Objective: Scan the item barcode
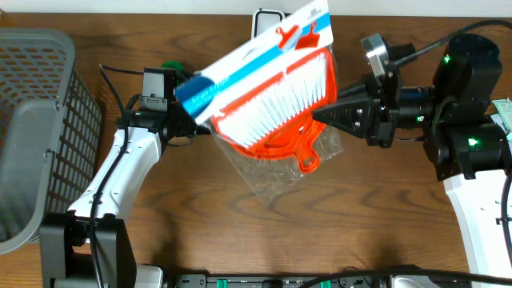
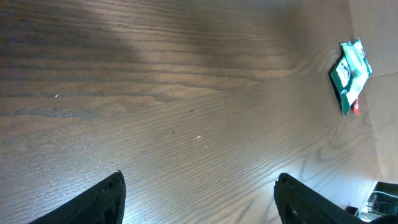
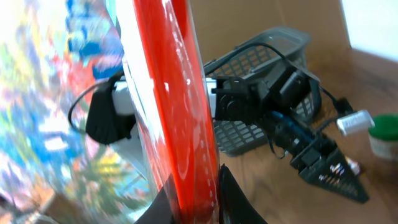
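The item is a packaged dustpan-and-brush set [image 1: 272, 104]: orange pan, white bristles and a blue-and-white card in clear plastic. It hangs tilted above the table's middle. My right gripper [image 1: 320, 116] is shut on the pan's right edge; in the right wrist view the red pan [image 3: 183, 112] sits squeezed between my fingertips [image 3: 189, 202]. My left gripper [image 2: 199, 205] is open over bare wood with nothing between its fingers [image 2: 102, 202]. From overhead its jaws are hidden under the package. I cannot make out a barcode in any view.
A grey mesh basket [image 1: 36, 128] stands at the left edge. A white-and-black device [image 1: 268, 20] sits at the back behind the item. A green packet [image 2: 349, 74] lies on the wood at the far right, by the right arm's base [image 1: 472, 112].
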`<state>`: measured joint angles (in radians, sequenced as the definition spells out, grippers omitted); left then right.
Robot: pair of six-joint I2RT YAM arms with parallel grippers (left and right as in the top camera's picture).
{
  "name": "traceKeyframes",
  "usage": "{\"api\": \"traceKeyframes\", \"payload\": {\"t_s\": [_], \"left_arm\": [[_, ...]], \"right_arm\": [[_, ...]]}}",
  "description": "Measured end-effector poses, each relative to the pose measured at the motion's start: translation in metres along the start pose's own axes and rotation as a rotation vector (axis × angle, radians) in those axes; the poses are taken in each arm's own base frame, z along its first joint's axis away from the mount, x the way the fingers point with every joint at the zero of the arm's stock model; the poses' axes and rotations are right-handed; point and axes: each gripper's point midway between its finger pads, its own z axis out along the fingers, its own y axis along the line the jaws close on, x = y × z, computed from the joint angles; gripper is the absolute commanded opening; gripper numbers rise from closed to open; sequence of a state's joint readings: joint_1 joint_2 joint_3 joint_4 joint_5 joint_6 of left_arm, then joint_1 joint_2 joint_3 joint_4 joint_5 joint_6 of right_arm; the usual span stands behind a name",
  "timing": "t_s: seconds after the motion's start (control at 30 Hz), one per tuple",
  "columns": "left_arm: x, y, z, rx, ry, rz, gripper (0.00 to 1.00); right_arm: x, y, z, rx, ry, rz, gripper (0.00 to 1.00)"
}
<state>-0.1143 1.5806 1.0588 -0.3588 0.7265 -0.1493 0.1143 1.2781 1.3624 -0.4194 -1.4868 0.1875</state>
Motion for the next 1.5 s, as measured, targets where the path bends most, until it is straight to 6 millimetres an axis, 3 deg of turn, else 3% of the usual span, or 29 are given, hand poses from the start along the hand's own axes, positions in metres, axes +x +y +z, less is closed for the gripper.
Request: {"api": "traceKeyframes", "payload": {"t_s": [0.17, 0.5, 0.63, 0.93, 1.13, 1.5], "left_arm": [[0.0, 0.0, 0.0, 0.0, 0.001, -0.001, 0.77], [0.0, 0.001, 0.0, -0.008, 0.0, -0.001, 0.77], [0.0, 0.002, 0.0, -0.008, -0.001, -0.001, 0.77], [0.0, 0.002, 0.0, -0.008, -0.001, -0.001, 0.77], [0.0, 0.002, 0.0, -0.008, -0.001, -0.001, 0.77], [-0.004, 0.009, 0.0, -0.051, -0.017, 0.004, 0.77]], "right_arm": [[0.006, -0.008, 0.001, -0.031, 0.006, -0.162, 0.01], [0.044, -0.035, 0.003, -0.039, 0.006, -0.586, 0.01], [0.037, -0.049, 0.003, 0.04, 0.024, -0.789, 0.01], [0.019, -0.108, -0.011, 0.394, 0.157, -1.039, 0.01], [0.011, -0.125, -0.019, 0.513, 0.231, -1.184, 0.01], [0.01, -0.148, -0.015, 0.652, 0.413, -1.382, 0.01]]}}
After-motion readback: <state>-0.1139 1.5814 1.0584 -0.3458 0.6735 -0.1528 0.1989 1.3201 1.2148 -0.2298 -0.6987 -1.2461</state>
